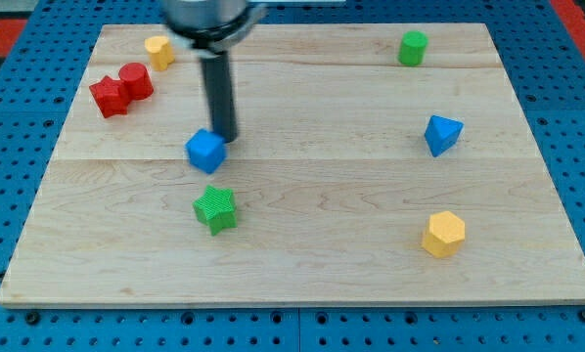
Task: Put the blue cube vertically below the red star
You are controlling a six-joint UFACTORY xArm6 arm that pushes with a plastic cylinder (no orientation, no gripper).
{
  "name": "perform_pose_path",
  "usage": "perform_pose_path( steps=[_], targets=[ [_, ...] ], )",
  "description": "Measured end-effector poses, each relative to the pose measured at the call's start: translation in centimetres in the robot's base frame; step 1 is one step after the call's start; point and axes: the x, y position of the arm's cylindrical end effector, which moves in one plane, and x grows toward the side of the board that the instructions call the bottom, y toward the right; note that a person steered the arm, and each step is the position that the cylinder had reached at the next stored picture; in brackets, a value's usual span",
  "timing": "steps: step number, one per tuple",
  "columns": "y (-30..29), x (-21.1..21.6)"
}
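Down against the wooden board sits my tip — the bare end of a straight dark rod with nothing to spread or pinch, and it grips nothing. Taking the blue cube as the landmark: my tip stands just at the cube's upper-right corner, so close that I cannot tell whether it touches. The cube therefore lies just down and to the view's left of my tip.

Directly below the blue cube, near it but apart, lies a green star. Up and well to the view's left of the cube is the red star, with a red cylinder touching its right side. A yellow block sits above the cube, slightly left, near the board's top edge. Far to the cube's right — a blue pyramid-like block, a green cylinder above that, and a yellow hexagonal block lower down.
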Motion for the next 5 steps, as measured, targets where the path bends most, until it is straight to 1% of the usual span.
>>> perform_pose_path(
  steps=[1, 2, 3, 4, 5],
  targets=[
    [-3.9, 5.2],
    [-3.4, 8.4],
    [-5.0, 8.6],
    [-8.1, 8.6],
    [-8.1, 8.0]
  ],
)
